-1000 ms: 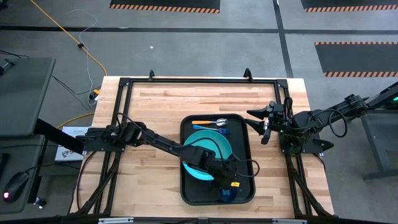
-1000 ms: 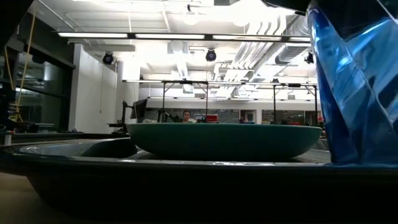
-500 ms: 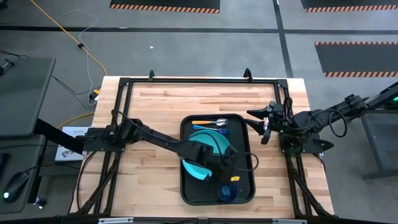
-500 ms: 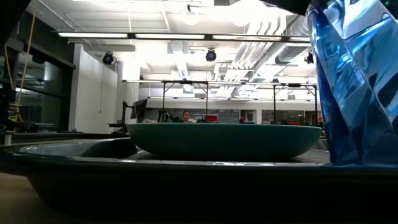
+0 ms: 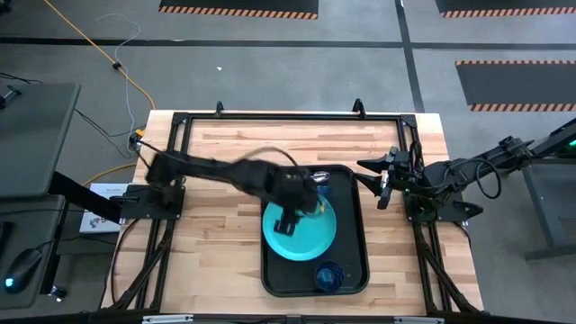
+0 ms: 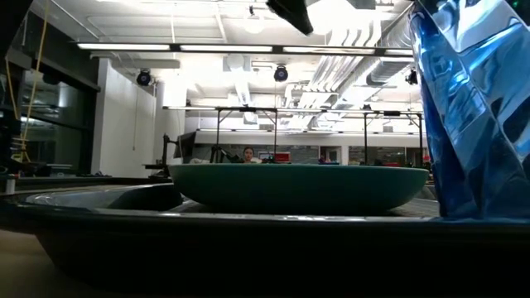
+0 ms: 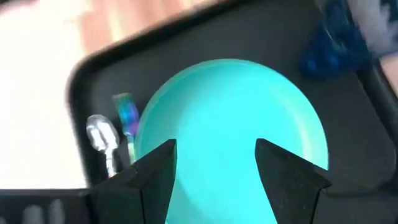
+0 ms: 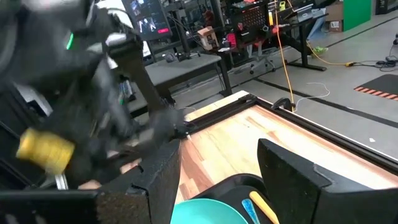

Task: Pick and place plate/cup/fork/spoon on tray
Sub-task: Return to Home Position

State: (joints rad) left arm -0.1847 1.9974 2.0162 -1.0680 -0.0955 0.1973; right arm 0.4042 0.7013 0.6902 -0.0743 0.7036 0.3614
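The pale wooden counter (image 5: pixel 225 153) stands on a grey workshop floor and carries the black tray (image 5: pixel 267 274) right of its middle. Your left tool (image 7: pixel 214 147) hangs above that tray, and its two dark fingers (image 7: pixel 155 177) are spread wide with nothing held between them. Through the gap you look straight down on the teal plate (image 7: pixel 236 106), which lies flat in the middle of the tray.

On one side of the plate, the spoon (image 7: pixel 99 134) shows its silver bowl. The fork (image 7: pixel 127 118) lies alongside it, between the spoon and the plate's rim. From above, both sit at the tray's far end, partly hidden under the left arm. The blue cup (image 5: pixel 328 276) stands upright at the tray's near end, toward its right corner. It is just beside the plate, with a strip of black tray between them. At counter height the cup rises well above the plate's rim.

Your right tool (image 5: pixel 371 183) waits by the counter's right side, near the tray's far right corner. Its fingers are parted and empty. A person (image 6: pixel 247 153) shows far off in the room behind.
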